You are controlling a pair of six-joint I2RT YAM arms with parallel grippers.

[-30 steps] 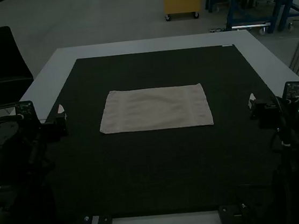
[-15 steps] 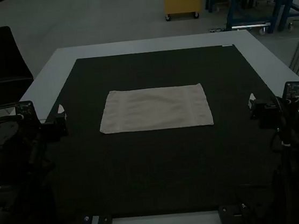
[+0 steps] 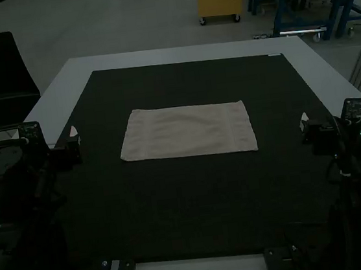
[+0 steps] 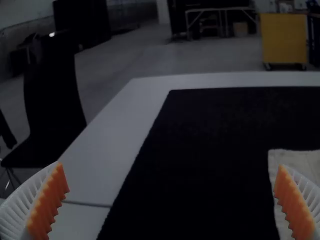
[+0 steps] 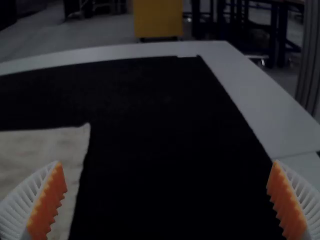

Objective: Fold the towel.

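At left, the left arm (image 3: 39, 183) reached forward, its left gripper (image 3: 74, 134) poised near the left edge of the dark mat (image 3: 195, 205), its ribbed fingers (image 4: 50, 202) wide apart. A strip of mat separated it from the pale towel (image 3: 186, 131), which lay spread flat mid-mat, well to that gripper's right. The white table (image 3: 191, 53) bordered the mat along its far edge and both sides. More mat ran from the towel to the right gripper (image 3: 304, 121), near the mat's right edge, its fingers also parted. The right arm (image 3: 347, 181) extended forward behind it, the towel well to its left.
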